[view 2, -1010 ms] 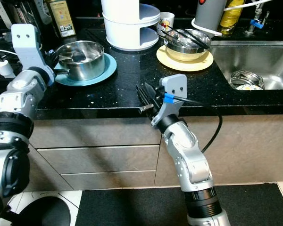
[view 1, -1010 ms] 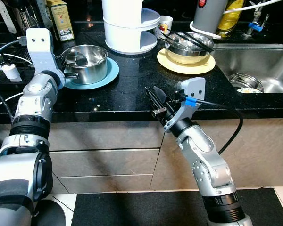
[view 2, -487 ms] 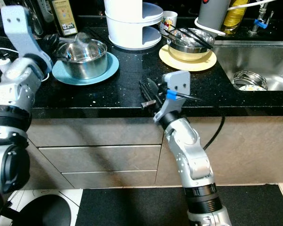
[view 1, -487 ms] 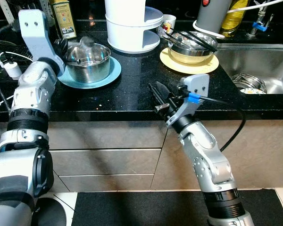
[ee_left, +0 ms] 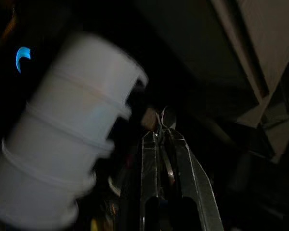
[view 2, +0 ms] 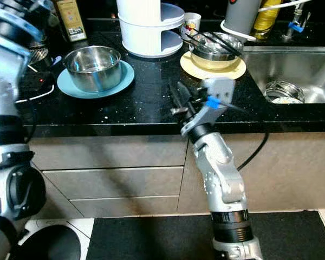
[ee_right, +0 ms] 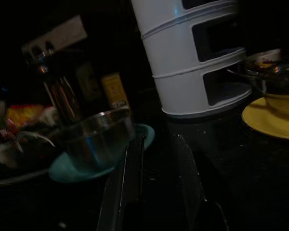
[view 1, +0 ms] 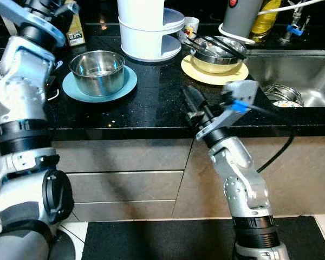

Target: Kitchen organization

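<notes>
Left arm raised | left end effector point(ee_left: 160, 137) pinches spoon point(ee_left: 166, 117)

Head eyes look down on the counter point(view 1: 151, 103); right wrist view sits low, close.

Left arm point(view 1: 23, 97): mine, silver, raised high at my left side, forearm upright, wrist turned up past the top of the head views.
Left gripper point(ee_left: 163, 132): seen along my wrist; my two black fingers point(ee_left: 148, 163) lie close together, tips meeting, with a thin shiny piece caught between them. What it is, I cannot tell.
Right arm point(view 1: 235, 173): mine, silver, rising from low right, elbow bent, forearm angled up and forward; a black cable loops from the wrist.
Right gripper point(view 1: 194, 104): held level, pointing forward and left. My fingers point(ee_right: 127, 178) stand apart, nothing between them.
</notes>
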### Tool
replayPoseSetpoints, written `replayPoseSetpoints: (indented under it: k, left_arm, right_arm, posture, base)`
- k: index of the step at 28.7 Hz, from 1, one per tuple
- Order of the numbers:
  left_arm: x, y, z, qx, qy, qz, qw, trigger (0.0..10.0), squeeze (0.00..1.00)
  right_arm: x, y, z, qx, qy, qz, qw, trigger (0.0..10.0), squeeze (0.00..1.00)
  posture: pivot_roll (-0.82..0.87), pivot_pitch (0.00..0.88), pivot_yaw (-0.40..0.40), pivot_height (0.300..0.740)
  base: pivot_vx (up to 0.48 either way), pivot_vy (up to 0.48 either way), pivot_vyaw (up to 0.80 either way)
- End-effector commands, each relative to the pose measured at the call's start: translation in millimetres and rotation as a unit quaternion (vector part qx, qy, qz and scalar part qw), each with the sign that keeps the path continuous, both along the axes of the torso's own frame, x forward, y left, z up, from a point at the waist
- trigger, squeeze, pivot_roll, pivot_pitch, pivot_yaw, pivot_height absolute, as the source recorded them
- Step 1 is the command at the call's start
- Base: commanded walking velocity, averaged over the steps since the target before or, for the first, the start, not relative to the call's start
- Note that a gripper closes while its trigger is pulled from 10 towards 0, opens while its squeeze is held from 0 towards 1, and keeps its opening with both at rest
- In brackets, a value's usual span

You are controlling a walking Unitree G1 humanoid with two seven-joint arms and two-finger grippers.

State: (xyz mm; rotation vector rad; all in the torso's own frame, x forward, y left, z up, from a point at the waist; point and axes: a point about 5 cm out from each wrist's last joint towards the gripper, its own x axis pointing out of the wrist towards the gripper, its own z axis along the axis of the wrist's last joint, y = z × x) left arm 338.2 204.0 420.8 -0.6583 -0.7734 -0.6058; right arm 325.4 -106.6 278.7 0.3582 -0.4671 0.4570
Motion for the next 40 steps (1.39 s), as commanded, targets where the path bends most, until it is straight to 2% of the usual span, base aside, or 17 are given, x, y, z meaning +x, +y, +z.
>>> replayPoseSetpoints:
  k: [1, 3, 4, 5, 7, 8, 11, 17, 19, 20, 21, 23, 30, 34, 37, 38, 40]
  left_arm:
    - [1.5, -5.0, -12, 0.000, 0.036, -0.018, 0.999, 0.0, 0.00]
    - [3.3, -18.3, -37, 0.005, 0.096, -0.046, 0.994, 0.0, 0.00]
    - [2.2, -29.5, -54, 0.010, 0.127, -0.063, 0.990, 0.0, 0.00]
    - [2.2, -29.5, -54, 0.010, 0.127, -0.063, 0.990, 0.0, 0.00]
    - [-2.4, -43.1, -76, 0.017, 0.161, -0.080, 0.984, 0.0, 0.00]
    - [-2.4, -43.1, -76, 0.017, 0.161, -0.080, 0.984, 0.0, 0.00]
    - [-9.9, -54.1, -100, 0.010, 0.201, -0.088, 0.975, 0.0, 0.00]
    - [-18.7, -63.1, -119, 0.005, 0.231, -0.095, 0.968, 0.0, 0.00]
    - [-23.4, -66.0, -123, -0.012, 0.238, -0.099, 0.966, 0.0, 0.00]
    - [-24.9, -67.2, -123, -0.019, 0.239, -0.101, 0.965, 0.0, 0.00]
    - [-26.4, -68.2, -123, -0.023, 0.239, -0.102, 0.965, 0.0, 0.00]
    - [-27.4, -69.2, -124, -0.027, 0.239, -0.102, 0.965, 0.0, 0.00]
    - [-33.4, -76.9, -124, -0.047, 0.242, -0.118, 0.962, 0.0, 0.00]
    - [-41.1, -93.9, -133, -0.016, 0.261, -0.162, 0.952, 0.0, 0.00]
    - [-44.7, -102.0, -136, -0.006, 0.272, -0.186, 0.944, 0.0, 0.00]
    - [-47.3, -107.5, -139, 0.019, 0.276, -0.195, 0.941, 0.0, 0.00]
    - [-48.5, -109.2, -140, 0.026, 0.278, -0.198, 0.940, 0.0, 0.00]
  right_arm:
    - [-3.9, 2.5, 6, 0.022, 0.000, 0.014, 1.000, 10.0, 0.00]
    - [-7.9, 7.4, 8, 0.081, 0.017, 0.045, 0.996, 10.0, 0.00]
    - [-11.1, 12.5, 11, 0.120, 0.028, 0.070, 0.990, 10.0, 1.00]
    - [-11.1, 12.5, 11, 0.120, 0.028, 0.070, 0.990, 10.0, 1.00]
    - [-15.6, 19.7, 14, 0.162, 0.041, 0.103, 0.981, 10.0, 1.00]
    - [-15.6, 19.7, 14, 0.162, 0.041, 0.103, 0.981, 10.0, 1.00]
    - [-22.1, 28.8, 18, 0.212, 0.061, 0.145, 0.964, 10.0, 1.00]
    - [-24.9, 33.5, 17, 0.240, 0.089, 0.170, 0.952, 10.0, 1.00]
    - [-25.1, 35.0, 15, 0.267, 0.116, 0.180, 0.940, 10.0, 1.00]
    - [-24.9, 35.4, 15, 0.280, 0.125, 0.185, 0.934, 10.0, 0.74]
    - [-24.9, 36.1, 14, 0.293, 0.138, 0.192, 0.927, 10.0, 0.00]
    - [-24.3, 36.8, 12, 0.301, 0.151, 0.198, 0.921, 10.0, 0.00]
    - [-25.1, 43.1, 4, 0.274, 0.190, 0.209, 0.919, 10.0, 0.00]
    - [-26.6, 50.6, 1, 0.273, 0.217, 0.230, 0.909, 10.0, 0.00]
    - [-26.5, 52.4, -1, 0.268, 0.229, 0.232, 0.907, 10.0, 0.00]
    - [-26.4, 53.1, -1, 0.273, 0.232, 0.235, 0.904, 10.0, 0.00]
    - [-26.5, 53.2, -1, 0.275, 0.232, 0.236, 0.903, 10.0, 0.00]
  posture:
    - [-0.09, 0.181, -0.018, 0.740]
    - [-0.09, 0.184, -0.017, 0.740]
    - [-0.09, 0.184, -0.016, 0.740]
    - [-0.09, 0.184, -0.016, 0.740]
    - [-0.09, 0.186, -0.014, 0.740]
    - [-0.09, 0.186, -0.014, 0.740]
    - [-0.09, 0.183, -0.015, 0.740]
    - [-0.09, 0.181, -0.016, 0.740]
    - [-0.09, 0.180, -0.016, 0.740]
    - [-0.09, 0.178, -0.016, 0.740]
    - [-0.09, 0.177, -0.016, 0.740]
    - [-0.09, 0.175, -0.016, 0.740]
    - [-0.09, 0.171, -0.015, 0.740]
    - [-0.10, 0.169, -0.015, 0.740]
    - [-0.09, 0.168, -0.018, 0.740]
    - [-0.09, 0.168, -0.018, 0.740]
    - [-0.09, 0.168, -0.018, 0.740]
  base:
    - [0.000, 0.000, 0.00]
    - [0.000, 0.000, 0.00]
    - [0.000, 0.000, 0.00]
    - [0.000, 0.000, 0.00]
    - [0.000, 0.000, 0.00]
    - [0.000, 0.000, 0.00]
    - [0.000, 0.000, 0.00]
    - [0.000, 0.000, 0.00]
    - [0.000, 0.000, 0.00]
    - [0.000, 0.000, 0.00]
    - [0.000, 0.000, 0.00]
    - [0.000, 0.000, 0.00]
    - [0.000, 0.000, 0.00]
    - [0.000, 0.000, 0.00]
    - [0.000, 0.000, 0.00]
    - [0.000, 0.000, 0.00]
    - [0.000, 0.000, 0.00]
